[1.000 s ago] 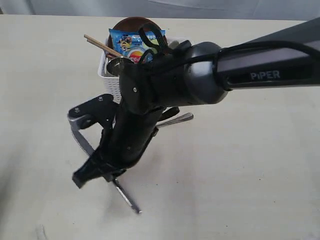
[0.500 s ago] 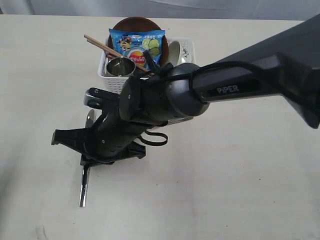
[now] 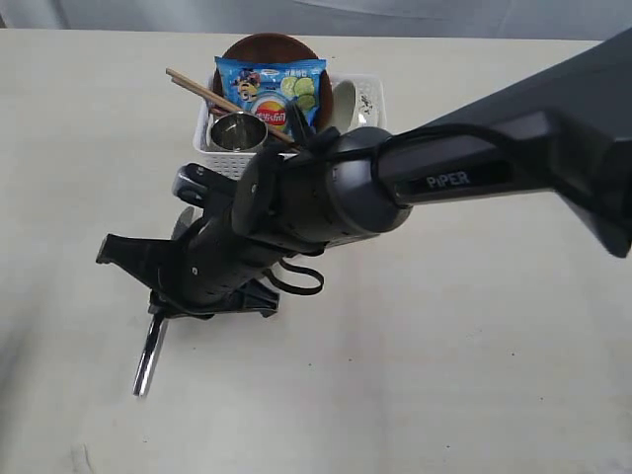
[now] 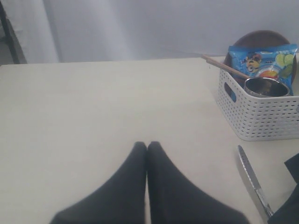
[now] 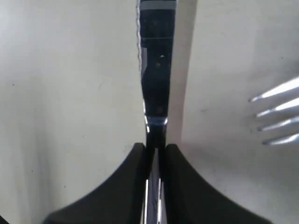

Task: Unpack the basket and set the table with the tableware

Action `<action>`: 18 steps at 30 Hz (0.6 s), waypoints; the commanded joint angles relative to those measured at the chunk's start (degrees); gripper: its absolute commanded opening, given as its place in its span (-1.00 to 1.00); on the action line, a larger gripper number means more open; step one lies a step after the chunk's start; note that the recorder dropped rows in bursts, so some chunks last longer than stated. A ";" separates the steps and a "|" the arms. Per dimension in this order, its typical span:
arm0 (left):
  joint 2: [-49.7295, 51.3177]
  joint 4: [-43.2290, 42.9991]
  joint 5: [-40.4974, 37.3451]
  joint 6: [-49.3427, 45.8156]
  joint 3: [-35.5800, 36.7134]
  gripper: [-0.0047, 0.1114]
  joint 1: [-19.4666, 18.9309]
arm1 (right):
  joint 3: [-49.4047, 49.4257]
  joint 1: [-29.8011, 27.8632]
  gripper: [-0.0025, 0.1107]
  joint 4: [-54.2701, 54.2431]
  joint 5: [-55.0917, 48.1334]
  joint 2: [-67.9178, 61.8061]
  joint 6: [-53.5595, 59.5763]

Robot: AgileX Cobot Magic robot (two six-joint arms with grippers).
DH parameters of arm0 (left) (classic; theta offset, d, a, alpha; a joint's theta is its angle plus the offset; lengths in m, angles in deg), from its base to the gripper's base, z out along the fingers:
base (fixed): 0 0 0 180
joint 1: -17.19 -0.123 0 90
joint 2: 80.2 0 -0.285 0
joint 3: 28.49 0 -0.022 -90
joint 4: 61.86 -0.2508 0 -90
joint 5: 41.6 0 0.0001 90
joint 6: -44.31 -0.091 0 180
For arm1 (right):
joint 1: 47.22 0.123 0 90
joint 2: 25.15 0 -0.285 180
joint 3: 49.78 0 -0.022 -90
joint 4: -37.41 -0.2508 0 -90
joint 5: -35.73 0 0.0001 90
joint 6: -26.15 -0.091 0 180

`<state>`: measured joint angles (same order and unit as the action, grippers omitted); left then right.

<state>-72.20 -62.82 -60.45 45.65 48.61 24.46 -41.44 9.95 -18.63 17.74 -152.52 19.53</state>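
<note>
Gripping knife (image 5: 156,70) in clamped right jaws, low over counter (image 3: 474,375), near basket (image 4: 261,116), fork (image 5: 280,107) alongside. Left jaws together, empty. Risk: slipping or pivoting in narrow grip, striking fork on release.

The basket (image 3: 219,163) stands by the table's (image 3: 494,346) far edge and holds the cup (image 3: 235,131), bag (image 3: 272,89), plate (image 3: 267,47), bowl (image 3: 346,104) and chopsticks (image 3: 197,89). The knife (image 3: 148,360) is in front of the basket, with the fork (image 5: 280,105) beside it.

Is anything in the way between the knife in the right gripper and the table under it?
Nothing visible. The right gripper holds the knife over bare table; the fork lies off to one side, clear of it.
</note>
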 commanded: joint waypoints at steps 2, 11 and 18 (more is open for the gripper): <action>-0.21 -0.33 0.32 -0.05 0.11 -0.92 0.39 | -0.38 0.46 -0.96 -0.24 -0.08 0.07 0.24; -0.21 -0.33 0.32 -0.05 0.11 -0.92 0.39 | -0.38 0.46 -0.18 -0.72 -0.32 0.07 -0.01; -0.21 -0.33 0.32 -0.05 0.11 -0.92 0.39 | -0.38 -0.37 -0.14 -0.43 0.04 1.41 4.20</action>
<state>-72.20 -62.82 -60.45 45.65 48.61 24.46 -41.62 10.49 -19.24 17.61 -152.52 20.53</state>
